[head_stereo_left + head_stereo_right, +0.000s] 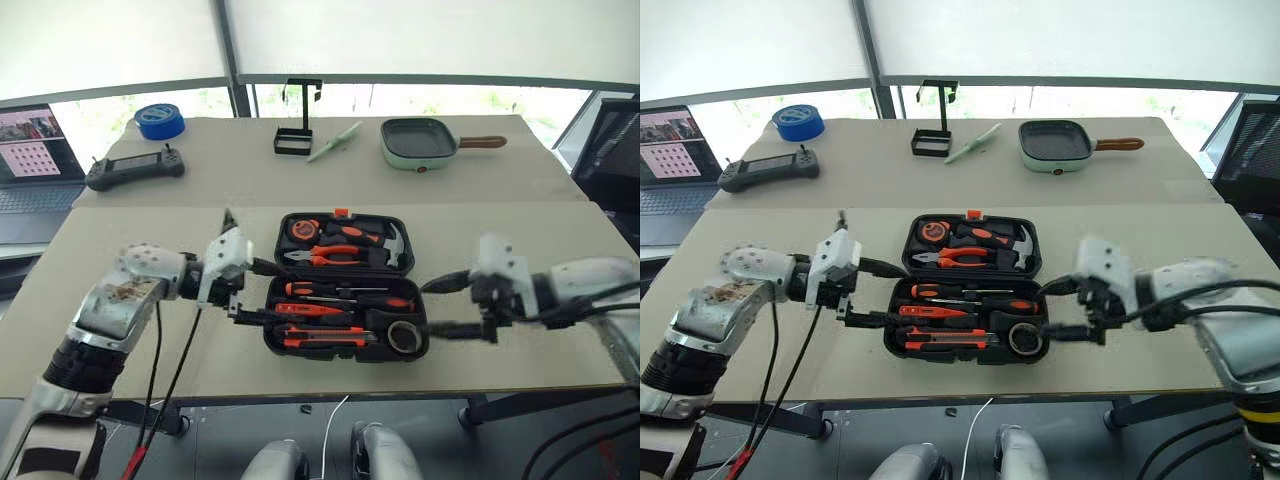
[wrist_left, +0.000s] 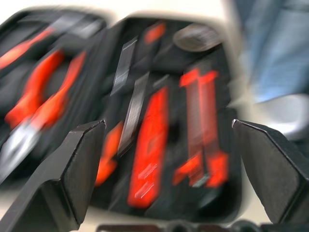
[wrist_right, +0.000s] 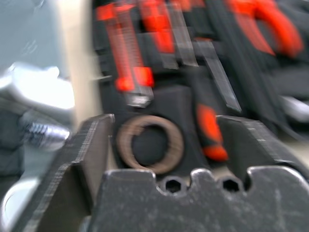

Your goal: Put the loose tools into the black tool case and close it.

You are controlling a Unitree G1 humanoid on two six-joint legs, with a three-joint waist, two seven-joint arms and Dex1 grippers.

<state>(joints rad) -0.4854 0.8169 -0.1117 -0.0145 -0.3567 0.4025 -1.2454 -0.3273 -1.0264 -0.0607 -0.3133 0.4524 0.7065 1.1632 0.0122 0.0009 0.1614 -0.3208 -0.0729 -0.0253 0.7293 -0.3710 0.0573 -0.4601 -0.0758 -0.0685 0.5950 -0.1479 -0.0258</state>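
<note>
Looking down, you've got the case [image 1: 345, 285] lying open near the table's [image 1: 520, 340] front edge, and the tools sit in its near half: two screwdrivers [image 1: 345, 291], the thin one just beside them, the knife [image 1: 322, 337] along the near rim, the tape roll [image 1: 404, 336] in the near right corner. Pliers, hammer and tape measure fill the far half.

Your left gripper [image 1: 245, 290] hangs at the case's left edge, fingers spread, nothing between them. Your right gripper [image 1: 452, 305] hangs at the case's right edge, just beside the roll, also spread and empty.

By my read the loading looks done and closing is what's left. That shell is stiff, ribbed plastic on a hinge, likely light but smooth, so expect it to slide on the table if you push one half alone. Take the far half by its outer rim near the orange latch [image 1: 341, 212], fold it toward you, and steady the near half from the other side.
</note>
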